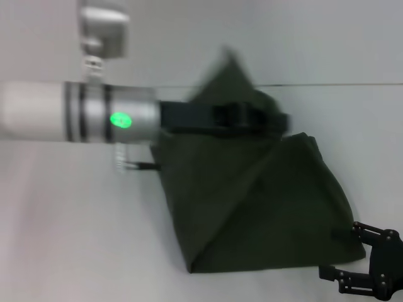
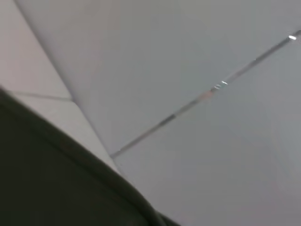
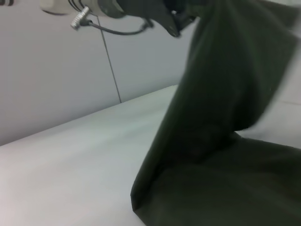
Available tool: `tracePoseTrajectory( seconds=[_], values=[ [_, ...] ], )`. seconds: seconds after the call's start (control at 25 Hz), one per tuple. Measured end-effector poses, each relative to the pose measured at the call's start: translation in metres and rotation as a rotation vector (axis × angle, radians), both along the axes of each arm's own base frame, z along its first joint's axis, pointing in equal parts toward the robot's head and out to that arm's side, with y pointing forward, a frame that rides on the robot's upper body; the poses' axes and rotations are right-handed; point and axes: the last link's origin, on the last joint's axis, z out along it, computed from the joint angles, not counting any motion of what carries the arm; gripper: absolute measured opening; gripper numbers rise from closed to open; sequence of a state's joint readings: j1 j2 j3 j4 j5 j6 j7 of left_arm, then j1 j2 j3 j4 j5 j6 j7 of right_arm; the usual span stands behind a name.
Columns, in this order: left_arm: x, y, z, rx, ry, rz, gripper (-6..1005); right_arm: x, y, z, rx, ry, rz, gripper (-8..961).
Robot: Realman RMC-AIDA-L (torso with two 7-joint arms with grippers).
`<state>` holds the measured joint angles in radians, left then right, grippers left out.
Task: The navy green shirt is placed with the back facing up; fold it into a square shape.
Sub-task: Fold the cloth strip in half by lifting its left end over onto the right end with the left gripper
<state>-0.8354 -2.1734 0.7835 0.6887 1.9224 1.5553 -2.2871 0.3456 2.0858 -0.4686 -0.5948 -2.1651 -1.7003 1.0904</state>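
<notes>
The navy green shirt point(image 1: 264, 201) lies partly folded on the white table point(image 1: 75, 239), one part pulled up into a peak. My left arm reaches across from the left, and my left gripper point(image 1: 280, 121) is shut on that raised cloth above the shirt's far side. In the right wrist view the shirt point(image 3: 221, 179) hangs down in a steep sheet from the left gripper point(image 3: 176, 21). Dark cloth of the shirt point(image 2: 47, 179) fills one corner of the left wrist view. My right gripper point(image 1: 343, 251) sits open at the shirt's near right corner, its fingers spread at the cloth's edge.
A grey boxy device point(image 1: 104, 28) is fixed to my left arm. A thin seam line point(image 1: 352, 84) runs across the far side of the table. Bare white tabletop lies left of and in front of the shirt.
</notes>
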Motion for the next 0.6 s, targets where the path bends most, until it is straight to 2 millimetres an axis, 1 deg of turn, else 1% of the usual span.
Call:
tracePoseTrajectory(
  seconds=[0.12,0.16,0.28,0.4,0.6],
  values=[
    [0.009,-0.003,-0.027,-0.007,-0.031,-0.004,6,0.001,-0.001,0.001,-0.002,0.004,-0.007,885],
    [0.010,-0.004,-0.036,-0.006,-0.028,0.001,6,0.001,-0.002,0.001,-0.003,0.006,-0.008,885],
    [0.005,-0.009,-0.056,-0.004,-0.015,0.029,6,0.002,-0.004,0.002,-0.002,0.010,-0.013,885],
    [0.000,-0.013,-0.065,-0.001,-0.006,0.047,6,0.003,-0.005,0.004,0.001,0.014,-0.015,885],
    [-0.001,-0.011,-0.064,0.020,-0.023,0.066,7,0.002,-0.004,0.004,0.000,0.016,-0.010,885]
  ],
)
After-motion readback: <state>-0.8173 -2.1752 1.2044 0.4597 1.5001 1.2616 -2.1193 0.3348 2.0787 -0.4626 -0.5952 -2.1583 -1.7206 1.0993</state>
